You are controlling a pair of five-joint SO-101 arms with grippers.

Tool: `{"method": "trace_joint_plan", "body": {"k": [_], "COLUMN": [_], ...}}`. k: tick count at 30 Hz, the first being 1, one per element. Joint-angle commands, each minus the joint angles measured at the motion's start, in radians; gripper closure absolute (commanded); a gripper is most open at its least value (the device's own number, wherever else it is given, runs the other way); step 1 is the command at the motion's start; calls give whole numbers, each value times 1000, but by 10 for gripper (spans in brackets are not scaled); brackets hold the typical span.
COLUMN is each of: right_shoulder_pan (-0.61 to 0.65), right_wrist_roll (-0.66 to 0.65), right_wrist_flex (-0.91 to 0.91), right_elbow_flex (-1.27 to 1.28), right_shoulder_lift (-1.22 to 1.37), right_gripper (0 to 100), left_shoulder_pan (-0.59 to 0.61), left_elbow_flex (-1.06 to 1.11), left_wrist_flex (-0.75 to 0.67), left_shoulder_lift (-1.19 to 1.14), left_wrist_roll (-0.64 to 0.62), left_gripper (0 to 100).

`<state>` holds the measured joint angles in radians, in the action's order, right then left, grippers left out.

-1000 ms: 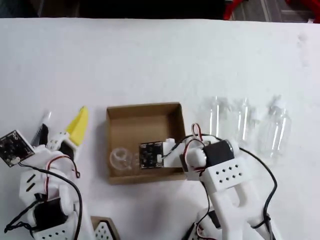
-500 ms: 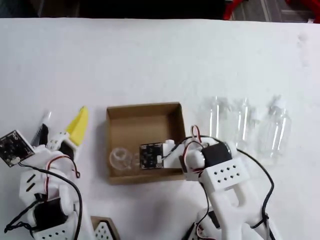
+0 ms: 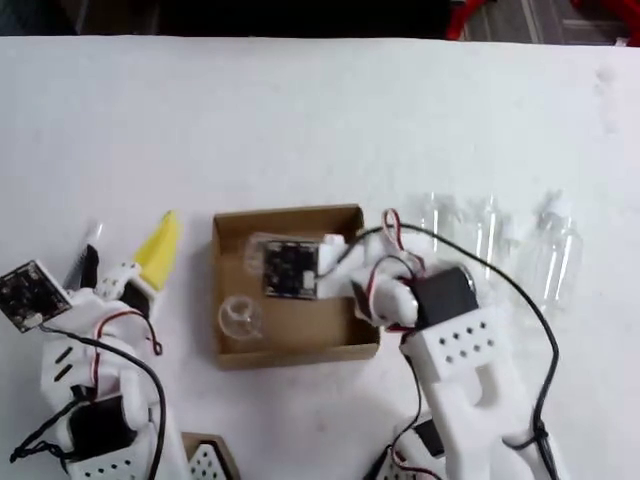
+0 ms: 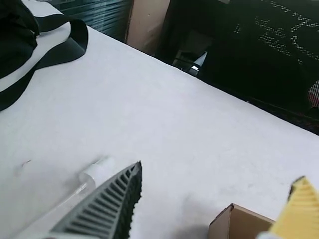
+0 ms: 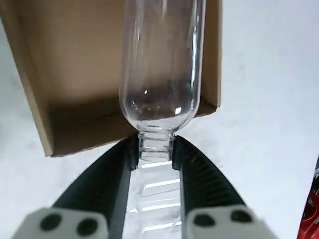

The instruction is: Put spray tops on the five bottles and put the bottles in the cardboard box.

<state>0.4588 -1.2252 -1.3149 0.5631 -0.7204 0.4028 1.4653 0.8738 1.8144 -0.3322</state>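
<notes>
Right gripper (image 5: 155, 149) clamped on the neck of 1 bottle (image 5: 162, 74) over the cardboard box (image 5: 36, 89); left gripper (image 4: 219, 172) spread apart.

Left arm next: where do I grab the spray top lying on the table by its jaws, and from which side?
Take the spray top by its white head, from above, jaws straddling it crosswise. It lies flat on the table, and the thin clear tube trailing from it looks too slender to hold.
</notes>
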Motion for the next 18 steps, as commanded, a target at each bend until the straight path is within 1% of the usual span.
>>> {"method": "trace_joint_plan", "body": {"k": [1,3,5,10,12,14,18], "right_shoulder_pan": [64,77,84,84,90,124,189], "right_wrist_roll": [43,63,68,147,167,178,215], "right_wrist_flex": [-8,-53,-120,-232,-272,-320,-380], "right_elbow_flex": [-161,-256,-371,-666,-767,-852,-973], "right_shoulder_lift": [127,239,354,573,634,677,714], "right_gripper": [982,982,981,981,981,981,981], "left_shoulder_pan": [-36,-53,-77,-147,-168,-176,-176], "left_elbow_flex": [38,61,69,69,69,75,92], "left_wrist_flex": [-123,-155,-158,-129,-121,-123,-130], "left_shoulder_lift": [10,10,8,8,8,8,8], "left_wrist_roll": [34,66,86,146,175,189,190], "left_gripper": [584,585,585,585,585,585,585]}}
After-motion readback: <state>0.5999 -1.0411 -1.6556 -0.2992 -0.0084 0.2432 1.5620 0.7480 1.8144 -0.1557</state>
